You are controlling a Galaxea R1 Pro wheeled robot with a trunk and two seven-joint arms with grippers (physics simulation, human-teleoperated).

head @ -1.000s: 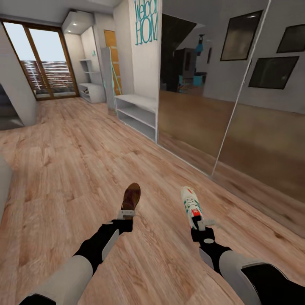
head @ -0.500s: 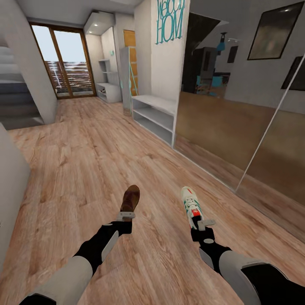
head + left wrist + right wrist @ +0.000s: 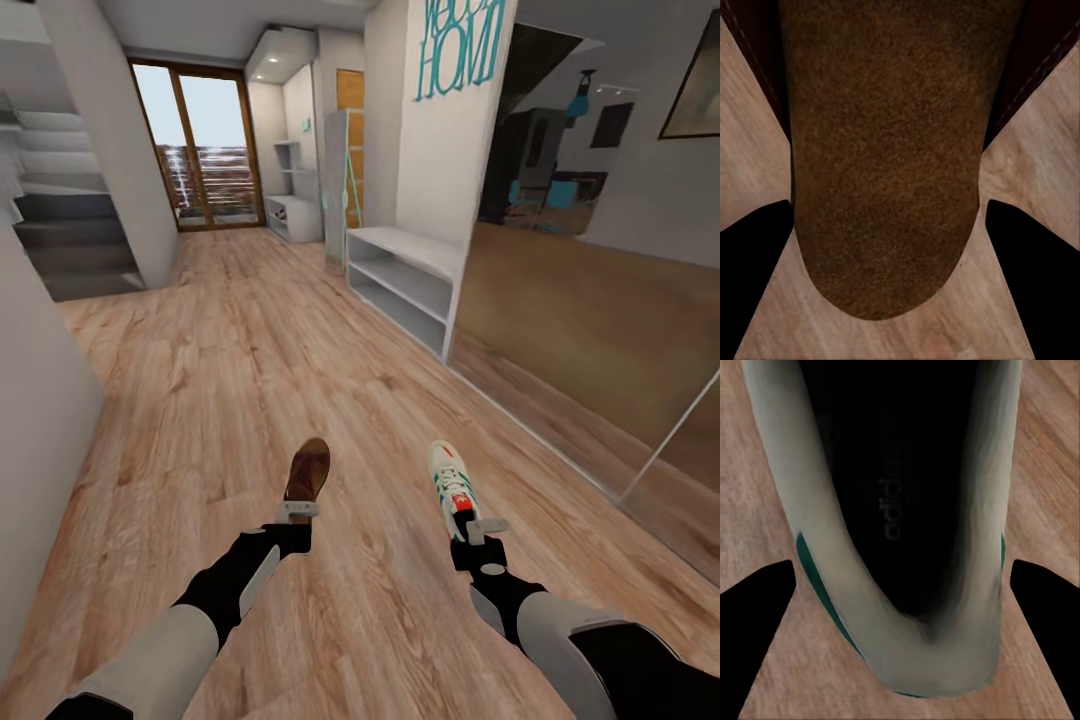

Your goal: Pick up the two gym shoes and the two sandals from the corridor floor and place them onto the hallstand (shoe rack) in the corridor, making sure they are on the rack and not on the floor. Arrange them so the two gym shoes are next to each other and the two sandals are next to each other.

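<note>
My left gripper point(image 3: 298, 510) is shut on the heel of a dark brown sandal point(image 3: 308, 467), held low over the corridor floor point(image 3: 220, 380). The left wrist view has the sandal's brown footbed point(image 3: 885, 165) between the dark fingers point(image 3: 750, 292). My right gripper point(image 3: 478, 526) is shut on the heel of a white gym shoe point(image 3: 450, 480) with green stripes and a red patch. Its dark inside point(image 3: 900, 487) fills the right wrist view. The hallstand point(image 3: 293, 214), with a shelf above it, stands far down the corridor on the right side.
A similar white two-shelf bench point(image 3: 402, 276) stands nearer on the right, under teal wall lettering. Mirrored sliding doors point(image 3: 600, 300) line the right wall. A grey wall point(image 3: 40, 420) and a staircase point(image 3: 70, 240) are at left. A glass balcony door point(image 3: 205, 160) ends the corridor.
The whole picture has shifted right, so the camera has turned left; the staircase has come into view. Both arms and their shoes hold the same place in the picture.
</note>
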